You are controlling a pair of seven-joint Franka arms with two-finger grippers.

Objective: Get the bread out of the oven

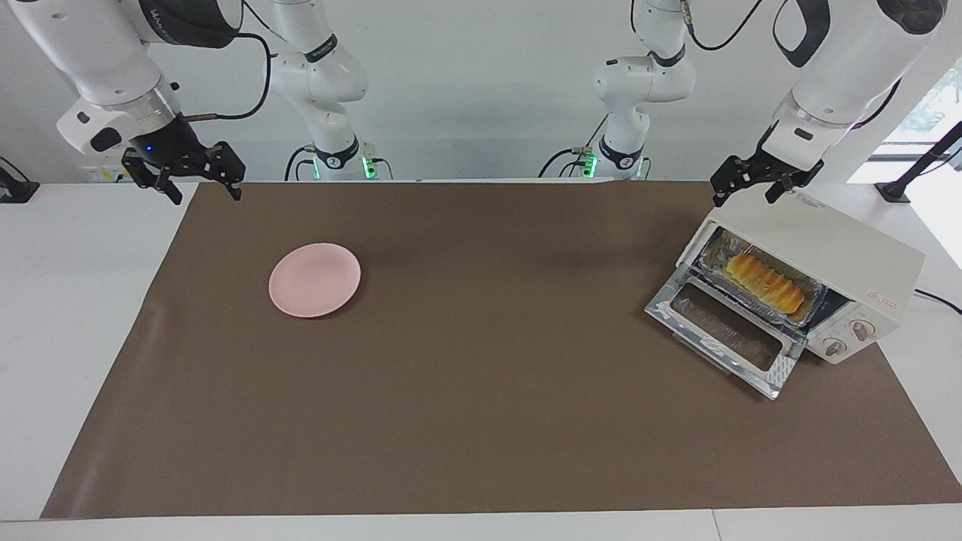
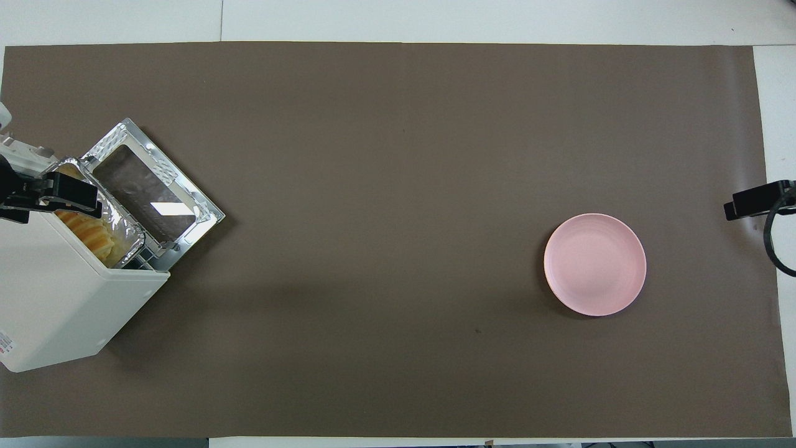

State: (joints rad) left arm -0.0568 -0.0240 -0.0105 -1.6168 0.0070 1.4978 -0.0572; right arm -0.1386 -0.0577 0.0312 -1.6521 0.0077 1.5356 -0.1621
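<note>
We see the bread (image 1: 764, 282) lying in a foil tray (image 1: 812, 299) inside the open oven (image 1: 842, 248). The left gripper (image 1: 746, 189) hovers open over the oven; the right gripper (image 1: 204, 191) waits open, well away from the pink plate (image 1: 314, 279).

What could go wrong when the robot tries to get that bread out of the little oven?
The bread lies in a crinkled foil tray inside the oven, so the left gripper, now above the oven's top, might catch the foil and drag the tray along. The open glass door juts out in front and could be bumped on the way in. The opening looks low, so the gripper may scrape its top edge.
</note>
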